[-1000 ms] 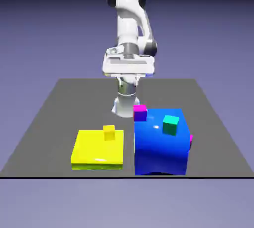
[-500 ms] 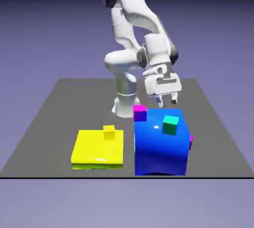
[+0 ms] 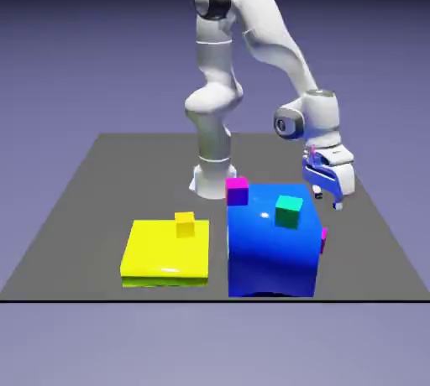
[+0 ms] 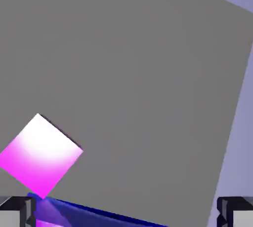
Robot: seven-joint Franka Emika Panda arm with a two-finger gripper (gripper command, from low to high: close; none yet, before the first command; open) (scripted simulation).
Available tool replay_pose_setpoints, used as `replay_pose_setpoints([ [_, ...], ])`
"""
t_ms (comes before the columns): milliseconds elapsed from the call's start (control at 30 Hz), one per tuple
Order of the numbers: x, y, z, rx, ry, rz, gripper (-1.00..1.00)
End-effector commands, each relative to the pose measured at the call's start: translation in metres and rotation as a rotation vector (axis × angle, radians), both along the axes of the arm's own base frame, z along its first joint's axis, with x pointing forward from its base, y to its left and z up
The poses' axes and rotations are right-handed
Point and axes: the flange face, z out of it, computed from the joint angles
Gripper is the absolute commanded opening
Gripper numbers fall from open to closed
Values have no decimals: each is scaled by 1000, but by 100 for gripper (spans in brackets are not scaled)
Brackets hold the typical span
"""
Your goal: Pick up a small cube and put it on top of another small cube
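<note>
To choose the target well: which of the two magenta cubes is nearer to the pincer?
The magenta cube partly hidden behind the blue block's right side.

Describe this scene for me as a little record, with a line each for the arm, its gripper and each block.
arm: white, reaching over the exterior view's right side
gripper: open, holding nothing
blue block: large, rounded on top
teal cube: appears on the blue block
magenta cube: by the blue block's far left edge
other magenta cube: partly hidden behind the blue block's right side
yellow slab: low, flat
yellow cube: at the slab's far edge
</note>
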Motion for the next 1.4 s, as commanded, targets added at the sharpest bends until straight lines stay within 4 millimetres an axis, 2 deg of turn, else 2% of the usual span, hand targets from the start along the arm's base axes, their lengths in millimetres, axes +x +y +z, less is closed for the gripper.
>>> replay_pose_setpoints([
  [0, -3, 3, -7, -27, 1, 59, 0],
  [233, -43, 38, -52, -220, 5, 522, 0],
  [367, -38, 2, -67, -282, -20, 636, 0],
  [400, -38, 2, -67, -282, -20, 636, 0],
  [633, -29, -2, -136, -282, -20, 636, 0],
  [667, -29, -2, -136, -282, -20, 636, -100],
  [700, -29, -2, -136, -282, -20, 636, -100],
  [900, -36, 2, -73, -284, -23, 637, -100],
  [967, -38, 2, -67, -282, -20, 636, -100],
  [1033, -25, 17, -46, -219, -24, 546, -100],
  [1200, 10, 29, 20, -88, -8, 324, -100],
  [1300, 29, 29, 68, -9, -2, 198, -100],
  [1333, 36, 25, 82, 7, 2, 161, -100],
  [1367, 42, 12, 92, -2, 11, 132, -100],
])
